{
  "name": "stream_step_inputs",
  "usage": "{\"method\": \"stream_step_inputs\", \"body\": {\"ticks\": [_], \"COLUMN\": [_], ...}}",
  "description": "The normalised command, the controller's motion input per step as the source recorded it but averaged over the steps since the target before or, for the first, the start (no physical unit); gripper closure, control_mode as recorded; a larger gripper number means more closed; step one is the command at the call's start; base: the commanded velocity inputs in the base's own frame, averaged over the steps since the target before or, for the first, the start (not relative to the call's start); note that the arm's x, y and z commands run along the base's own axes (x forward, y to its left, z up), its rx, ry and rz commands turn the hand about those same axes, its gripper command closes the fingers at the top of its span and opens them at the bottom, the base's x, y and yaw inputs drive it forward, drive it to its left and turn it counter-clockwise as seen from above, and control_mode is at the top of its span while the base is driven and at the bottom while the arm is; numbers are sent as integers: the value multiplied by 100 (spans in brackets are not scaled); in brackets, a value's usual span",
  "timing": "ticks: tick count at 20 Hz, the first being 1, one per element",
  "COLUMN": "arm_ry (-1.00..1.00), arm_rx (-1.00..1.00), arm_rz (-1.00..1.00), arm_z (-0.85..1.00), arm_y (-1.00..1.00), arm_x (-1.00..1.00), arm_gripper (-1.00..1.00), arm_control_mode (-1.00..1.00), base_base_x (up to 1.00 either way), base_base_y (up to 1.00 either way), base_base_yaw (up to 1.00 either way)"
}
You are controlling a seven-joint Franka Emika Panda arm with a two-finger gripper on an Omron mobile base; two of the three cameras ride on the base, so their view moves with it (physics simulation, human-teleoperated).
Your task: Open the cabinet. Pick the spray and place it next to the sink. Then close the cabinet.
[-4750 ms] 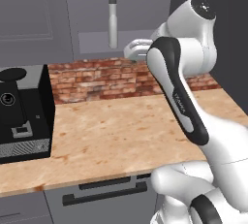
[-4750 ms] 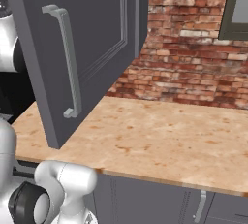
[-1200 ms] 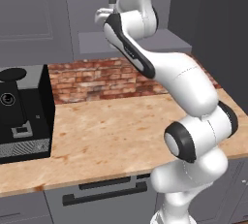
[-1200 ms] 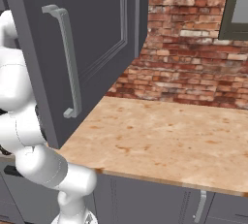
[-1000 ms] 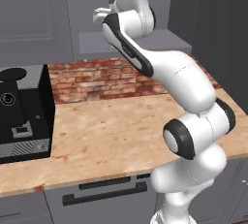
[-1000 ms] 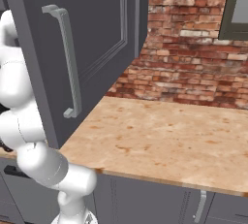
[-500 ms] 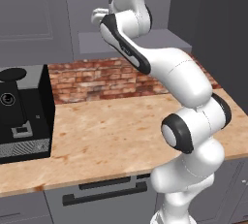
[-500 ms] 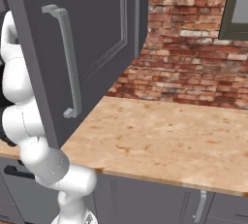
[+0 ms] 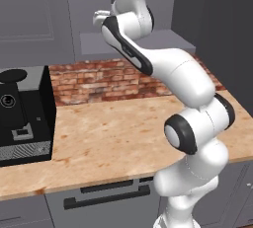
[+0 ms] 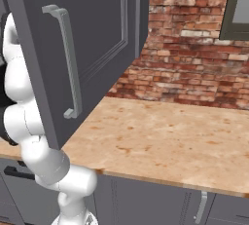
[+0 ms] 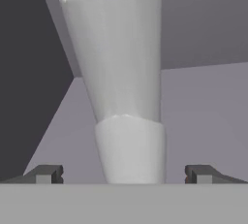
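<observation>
The cabinet door (image 10: 99,39) stands swung open, its long silver bar handle (image 10: 68,63) facing the right base camera. My arm reaches up onto the cabinet's grey shelf (image 9: 165,39). In the hand view the pale whitish spray (image 11: 123,97) stands upright on that shelf, very close, between my two fingertips. The gripper (image 11: 123,173) is open, with one dark fingertip (image 11: 46,173) well clear of the bottle on each side. In the left base view the hand (image 9: 105,17) sits high at the shelf. The sink is out of view.
A black coffee machine (image 9: 22,113) stands at the left end of the wooden counter (image 9: 113,138). Red brick backsplash (image 10: 194,58) runs behind it. Grey drawer fronts with black handles (image 9: 106,197) lie below the counter edge. In the right base view the open door overhangs the counter's left part.
The arm has eased slightly further toward the shelf, its elbow shifting a little left. The jaws have stayed open and the door has not moved.
</observation>
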Motion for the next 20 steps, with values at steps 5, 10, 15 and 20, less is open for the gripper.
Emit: {"method": "stream_step_inputs", "body": {"ticks": [5, 10, 15, 20], "arm_ry": [0, 0, 0, 0], "arm_rx": [-3, -1, 0, 0], "arm_rz": [-2, 0, 0, 0], "arm_z": [-31, -3, 0, 0], "arm_y": [0, 0, 0, 0], "arm_x": [23, 8, 0, 0], "arm_gripper": [-100, -100, 100, 100], "arm_control_mode": [-100, -100, -100, -100], "base_base_x": [0, 0, 0, 0], "base_base_y": [0, 0, 0, 0], "base_base_yaw": [0, 0, 0, 0]}}
